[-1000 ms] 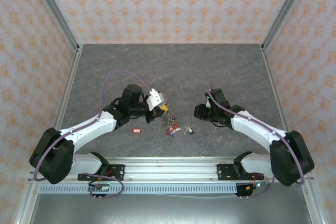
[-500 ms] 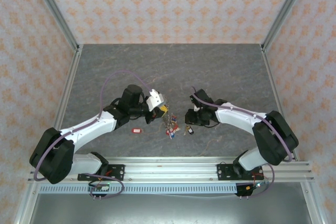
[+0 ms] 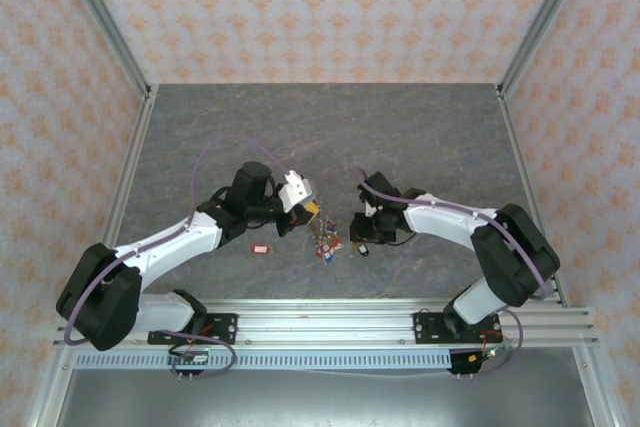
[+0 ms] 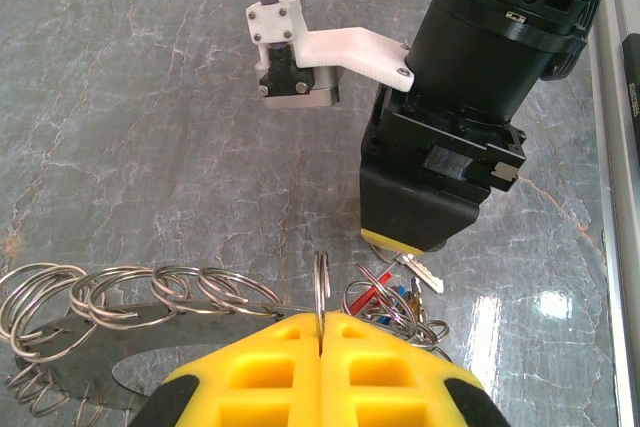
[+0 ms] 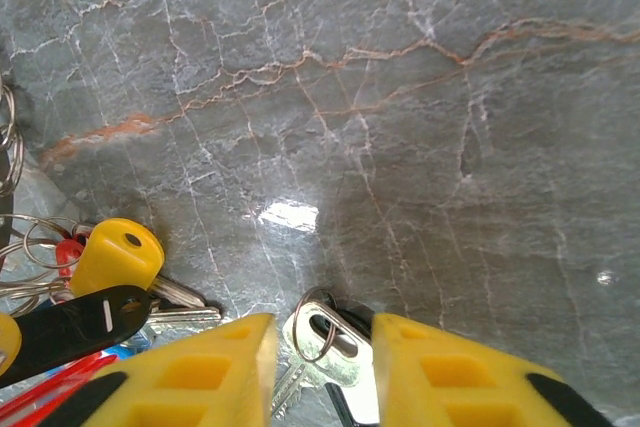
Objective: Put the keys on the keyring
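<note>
Since a second ago your right arm has swung in from the right side of the table toward the middle, while your left arm, the keyring and the red-tagged key have stayed where they were.

From the top camera, the left gripper [image 3: 312, 210] sits at the upper left of the keyring [image 3: 325, 239], which lies toward the near edge of the table [image 3: 330, 127], about midway between its left and right edges. The red-tagged key [image 3: 261, 248] rests alone to the left of the bunch, well apart from it. The right gripper [image 3: 362, 234] is down over the dark-tagged key [image 3: 362, 248], just right of the keyring.

From your left wrist, the left gripper [image 4: 321, 332] has its yellow fingers [image 4: 260, 367] pressed together, pinching one wire loop of the keyring [image 4: 322, 287]. A chain of linked rings [image 4: 130, 292] trails off to the left, and the bunched keys lie just beyond. The right gripper [image 4: 398, 241] stands upright right behind them.

From your right wrist, the right gripper [image 5: 320, 352] is partly open, its fingers [image 5: 205, 372] straddling the dark-tagged key [image 5: 335, 347] and its small ring without clamping it. The keyring's yellow tag [image 5: 115, 255] and black tag [image 5: 75, 322] lie just left.
</note>
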